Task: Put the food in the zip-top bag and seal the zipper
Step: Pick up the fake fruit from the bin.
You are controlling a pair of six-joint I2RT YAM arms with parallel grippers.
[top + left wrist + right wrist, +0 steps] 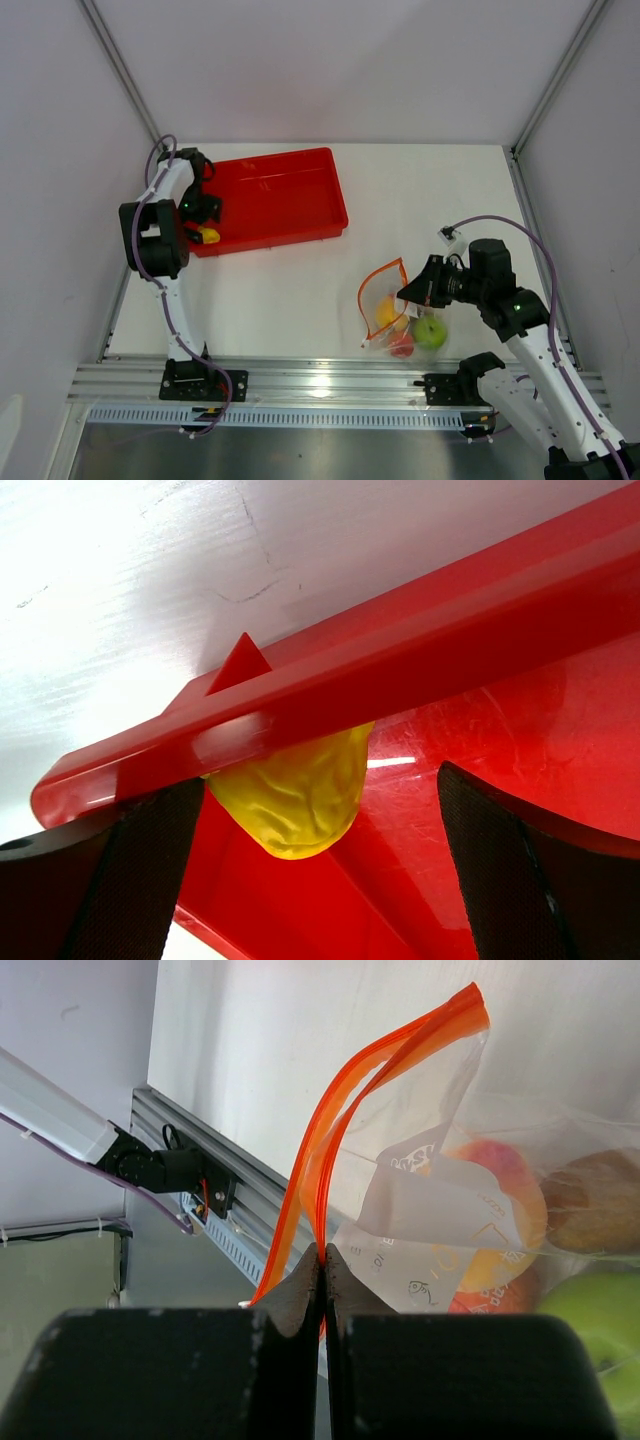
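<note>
– Left gripper [202, 222] first: what is it doing?
– Its two fingers [140, 870] are spread wide and they hold nothing. It hangs low over a corner of the one red tray [290, 195].
– What is in the tray?
– Just one yellow piece [295, 800]. It sits right between the two fingers. The tray's rim hides its top from the wrist camera. I cannot tell if a finger touches it.
– And the right gripper [322, 1260]?
– Its two fingers are pressed tight together. They pinch the zipper [340, 1110], the orange-red strip.
– How many bags are there?
– One zip-top bag [384, 300]. Its mouth is held up well above the table [280, 300], right at the tip of the right gripper and well apart from the tray. Further up from the pinch, the two sides of the strip stand apart.
– How many fruits are inside?
– I count four: one green apple [430, 331], one peach [500, 1210], one red fruit [402, 345] and one brownish piece [595, 1200]. They all lie in a bunch at the bottom of the bag, just past the pinching fingers, and the apple is the one nearest the right arm
</note>
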